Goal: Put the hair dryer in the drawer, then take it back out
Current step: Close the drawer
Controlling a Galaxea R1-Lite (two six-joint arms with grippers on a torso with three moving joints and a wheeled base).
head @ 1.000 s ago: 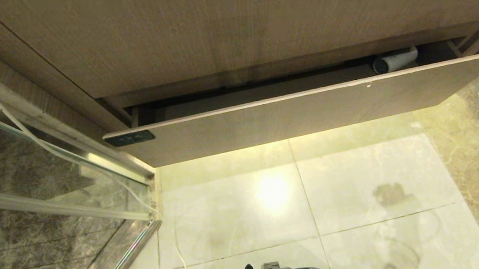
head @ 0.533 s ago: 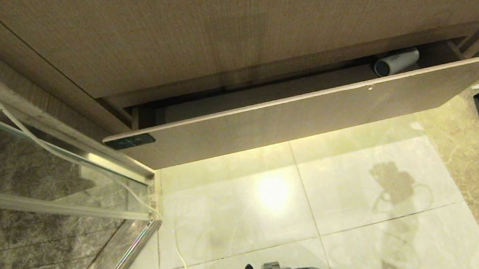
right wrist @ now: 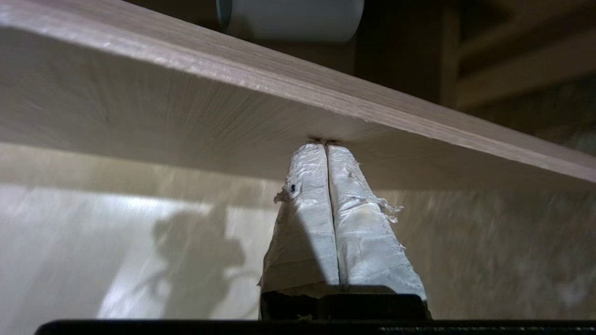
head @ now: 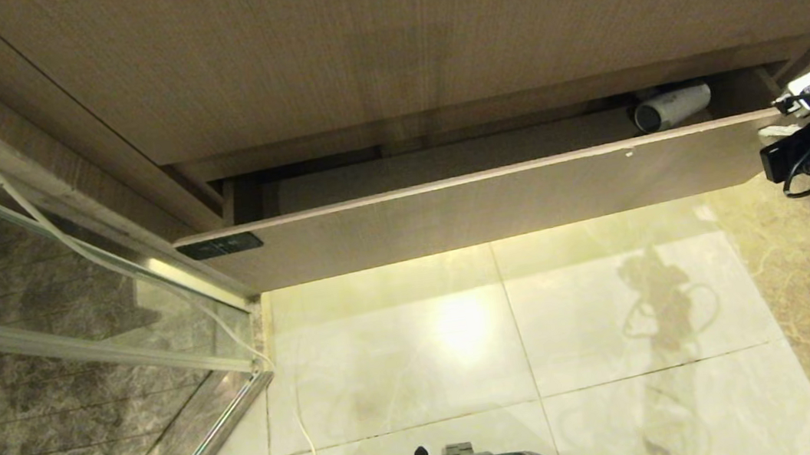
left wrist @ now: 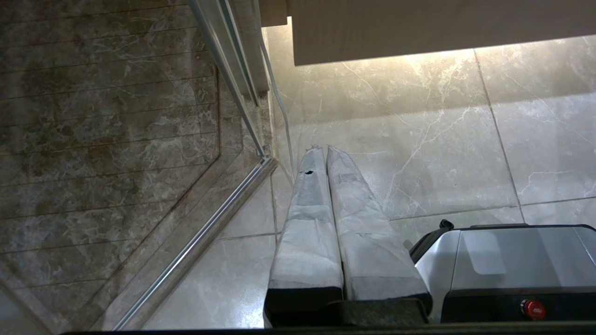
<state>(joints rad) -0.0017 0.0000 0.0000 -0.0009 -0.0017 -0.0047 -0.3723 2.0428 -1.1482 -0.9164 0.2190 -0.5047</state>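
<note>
A glass shower screen [head: 36, 304] with a metal frame stands at the left. Pale marble floor tiles [head: 601, 312] reflect a ceiling light

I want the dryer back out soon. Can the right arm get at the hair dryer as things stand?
Probably not yet. The right pincer is shut with its tips against the drawer front, which is only partly open. The hair dryer lies behind that front, under the cabinet's overhang.

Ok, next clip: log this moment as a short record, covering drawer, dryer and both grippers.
drawer: partly open
hair dryer: lying inside, at the robot's right end
right gripper: shut, empty, tips at the drawer front near its right end
left gripper: shut, empty, parked over the floor
task stage: dryer stowed, not yet taken out
</note>
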